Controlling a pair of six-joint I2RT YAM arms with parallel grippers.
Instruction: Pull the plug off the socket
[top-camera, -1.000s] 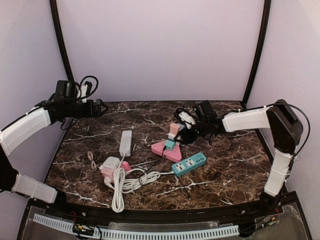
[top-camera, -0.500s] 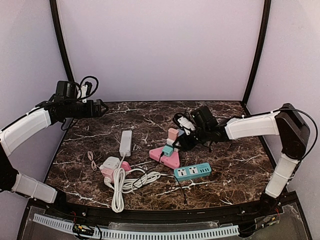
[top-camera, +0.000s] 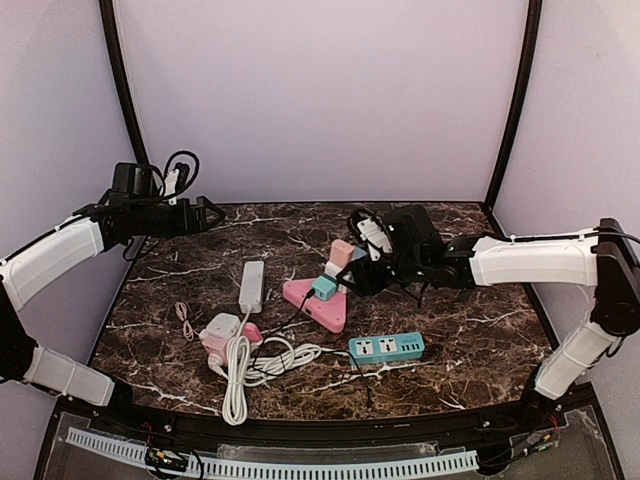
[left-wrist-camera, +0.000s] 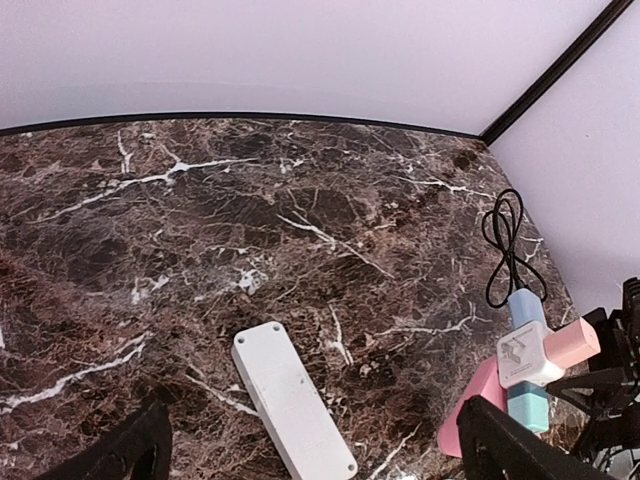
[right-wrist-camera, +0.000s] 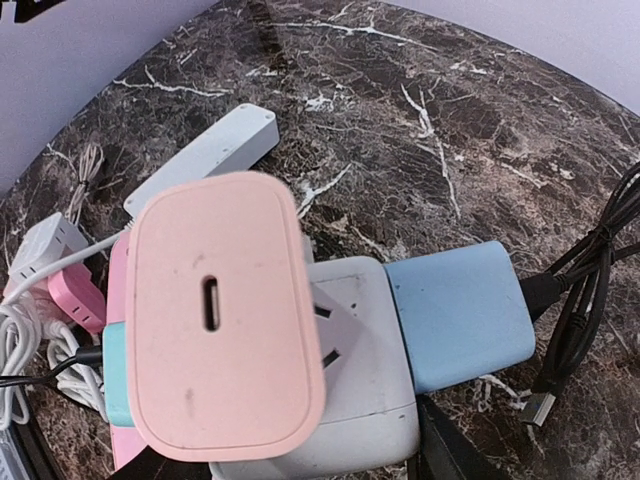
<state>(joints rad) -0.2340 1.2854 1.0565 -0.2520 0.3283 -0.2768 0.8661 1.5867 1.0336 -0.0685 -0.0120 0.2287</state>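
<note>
My right gripper (top-camera: 370, 262) is shut on a white cube socket (right-wrist-camera: 375, 390) and holds it above the marble table. A pink plug (right-wrist-camera: 225, 310) sits in the cube's face towards the camera, and a blue plug (right-wrist-camera: 460, 310) sits in its side. The cube (left-wrist-camera: 525, 352) also shows at the right edge of the left wrist view. Joined to the cube is a pink triangular socket (top-camera: 315, 305), and a teal plug (top-camera: 322, 288) sits in the cube opposite the blue one. My left gripper (top-camera: 205, 215) hangs open and empty high over the table's back left, far from the cube.
A white power strip (top-camera: 251, 285) lies left of centre. A teal power strip (top-camera: 387, 347) lies near the front right. A coiled white cord (top-camera: 240, 370) and a small pink-and-white adapter (top-camera: 225, 330) lie front left. Black cables (right-wrist-camera: 590, 290) trail behind the cube.
My right arm has risen with the cube socket in its grip. The pink triangular socket rose with the cube and the teal strip shifted towards the front. The left arm moved slightly.
</note>
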